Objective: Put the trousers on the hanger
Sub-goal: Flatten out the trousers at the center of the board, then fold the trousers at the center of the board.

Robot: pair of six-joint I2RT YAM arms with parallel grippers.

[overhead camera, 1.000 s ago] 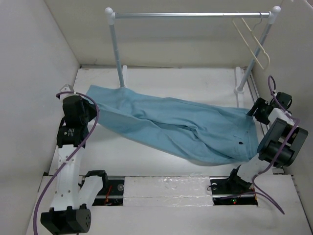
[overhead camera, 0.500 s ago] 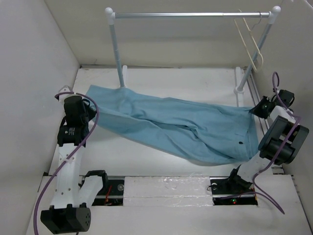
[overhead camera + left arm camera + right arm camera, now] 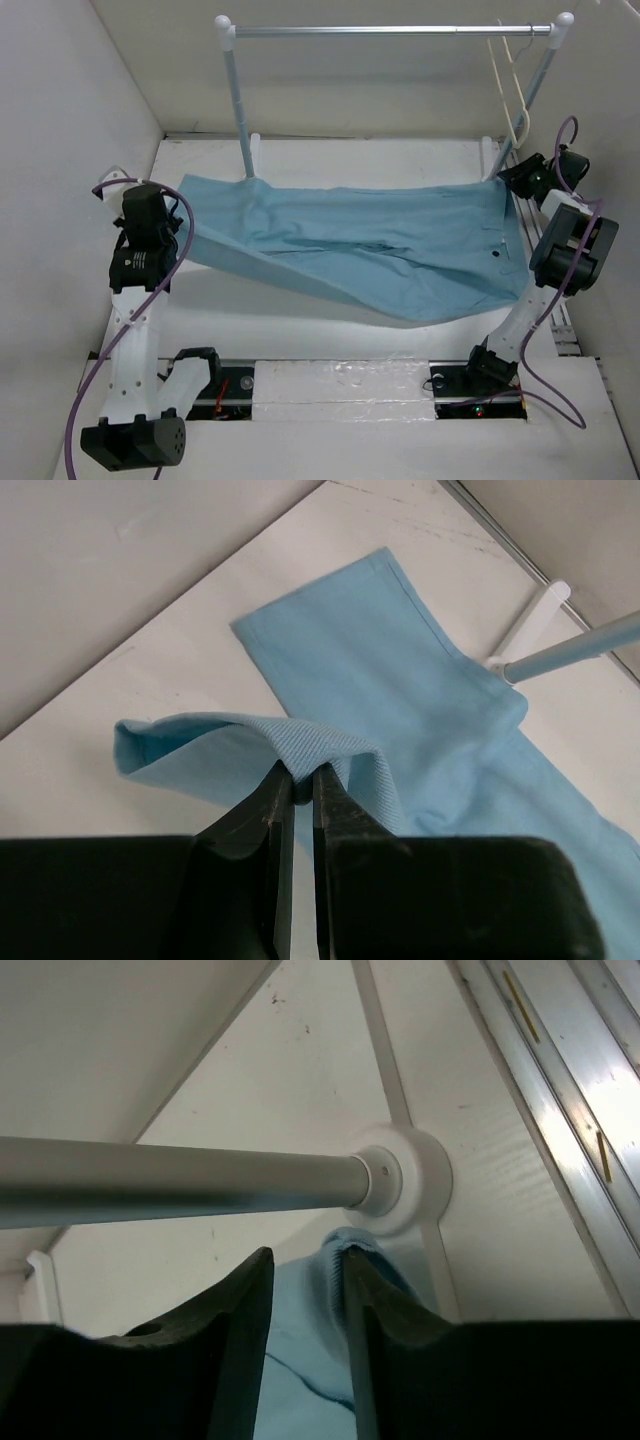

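Note:
The light blue trousers [image 3: 380, 250] hang stretched across the table between my two grippers, waist to the right. My left gripper [image 3: 176, 224] is shut on a fold at a leg end [image 3: 300, 742], lifted off the table; its jaws show in the left wrist view [image 3: 303, 776]. My right gripper [image 3: 514, 180] holds the waist corner [image 3: 335, 1260] between its jaws [image 3: 305, 1255], close to the rail's right foot. The pale beige hanger [image 3: 512, 95] hangs by its hook at the right end of the rail, above and behind the right gripper.
The white-posted metal clothes rail [image 3: 390, 30] spans the back of the table. Its right post and round foot [image 3: 400, 1180] are directly ahead of the right gripper. Its left post [image 3: 575, 648] stands past the leg end. White walls close both sides.
My right gripper moved back toward the rail's right foot, taking the waist with it. The trousers are pulled flatter. The left arm shifted slightly left. The hanger swung.

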